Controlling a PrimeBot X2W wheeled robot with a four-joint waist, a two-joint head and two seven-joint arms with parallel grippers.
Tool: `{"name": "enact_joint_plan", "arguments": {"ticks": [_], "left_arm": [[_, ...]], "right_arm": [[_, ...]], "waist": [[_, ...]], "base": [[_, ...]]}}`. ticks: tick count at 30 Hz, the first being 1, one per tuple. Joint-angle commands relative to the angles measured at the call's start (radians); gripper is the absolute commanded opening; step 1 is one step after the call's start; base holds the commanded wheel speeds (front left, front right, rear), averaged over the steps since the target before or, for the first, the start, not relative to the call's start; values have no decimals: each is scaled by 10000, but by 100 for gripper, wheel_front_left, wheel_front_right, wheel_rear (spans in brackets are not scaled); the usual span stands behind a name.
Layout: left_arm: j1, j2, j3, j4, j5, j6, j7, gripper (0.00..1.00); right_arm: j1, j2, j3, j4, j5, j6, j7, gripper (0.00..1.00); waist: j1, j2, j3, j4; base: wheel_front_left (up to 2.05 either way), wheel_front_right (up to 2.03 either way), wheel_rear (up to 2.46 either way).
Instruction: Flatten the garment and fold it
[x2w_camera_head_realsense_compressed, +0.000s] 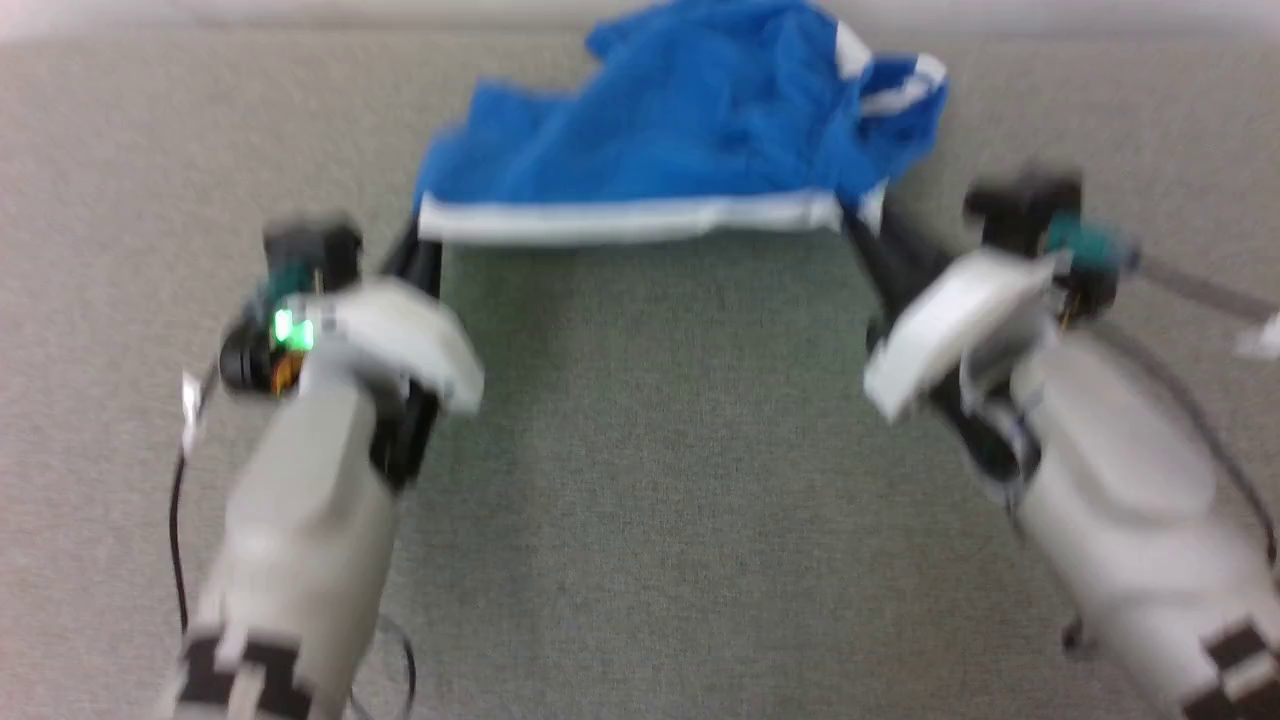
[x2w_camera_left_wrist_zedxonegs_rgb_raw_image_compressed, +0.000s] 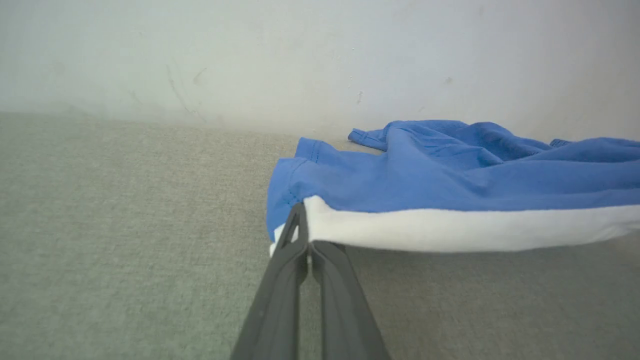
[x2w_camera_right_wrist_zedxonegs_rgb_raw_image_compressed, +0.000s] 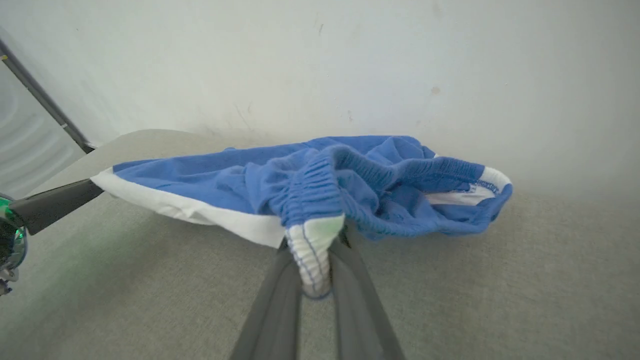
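The royal-blue garment (x2w_camera_head_realsense_compressed: 690, 120) lies bunched at the far middle of the grey table, its white band (x2w_camera_head_realsense_compressed: 630, 218) stretched taut between both grippers and lifted a little. My left gripper (x2w_camera_head_realsense_compressed: 425, 235) is shut on the band's left corner; in the left wrist view its fingertips (x2w_camera_left_wrist_zedxonegs_rgb_raw_image_compressed: 305, 235) pinch the white edge (x2w_camera_left_wrist_zedxonegs_rgb_raw_image_compressed: 450, 230). My right gripper (x2w_camera_head_realsense_compressed: 855, 225) is shut on the band's right end; in the right wrist view the white ribbed corner (x2w_camera_right_wrist_zedxonegs_rgb_raw_image_compressed: 312, 250) hangs between its fingers (x2w_camera_right_wrist_zedxonegs_rgb_raw_image_compressed: 280, 300). The rest of the garment (x2w_camera_right_wrist_zedxonegs_rgb_raw_image_compressed: 370, 185) is wrinkled behind.
A grey fabric-covered table (x2w_camera_head_realsense_compressed: 640, 480) spreads in front of the garment. A pale wall (x2w_camera_left_wrist_zedxonegs_rgb_raw_image_compressed: 320, 55) rises right behind it. The left arm's dark finger (x2w_camera_right_wrist_zedxonegs_rgb_raw_image_compressed: 55, 202) shows at the left of the right wrist view, beside the table's rounded left edge.
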Motion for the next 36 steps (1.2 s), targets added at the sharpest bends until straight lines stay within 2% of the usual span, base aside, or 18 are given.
{"name": "enact_joint_plan", "arguments": {"ticks": [1,7,13,19,25,29,33,36], "left_arm": [[964,181,84,-578,93,9,-46,0],[3567,504,20,-2540,170,316,19,0],[7066,977,-59,-6308,71,1305,1435,0],[10131,1364,-46,-10162,-84,2523,3175,0],[11698,1510,112,-12559,-198,3369,4093,0],[11693,1628,208,-13014,-284,3383,4262,0],[10682,1827,200,-12598,-490,2854,4401,0],[9791,2132,318,-12007,-618,2488,4671,0]], "right_arm": [[756,-212,127,-486,88,-9,-79,0],[3001,-709,98,-2151,-72,-9,307,0],[5817,-935,-925,-4471,-840,-9,1520,0],[8696,-416,-2428,-6932,-1786,-9,2998,0],[10766,475,-3433,-8833,-2438,-9,4213,0],[11164,903,-3678,-9374,-2590,-9,4626,0],[10812,1246,-3950,-9256,-2406,-9,4848,0],[10048,1402,-3981,-8910,-2291,-9,5178,0]], "waist": [[2,-1,-1322,-92],[2,-1,-2366,-174],[2,-1,-3077,-163],[2,-1,-3422,-18],[2,-1,-3406,123],[2,-1,-3300,91],[2,-1,-3022,-60],[2,-1,-2594,-534]], "base": [[0,0,0],[0,0,0],[0,0,0],[0,0,0],[0,0,0],[0,0,0],[0,0,0],[0,0,0]]}}
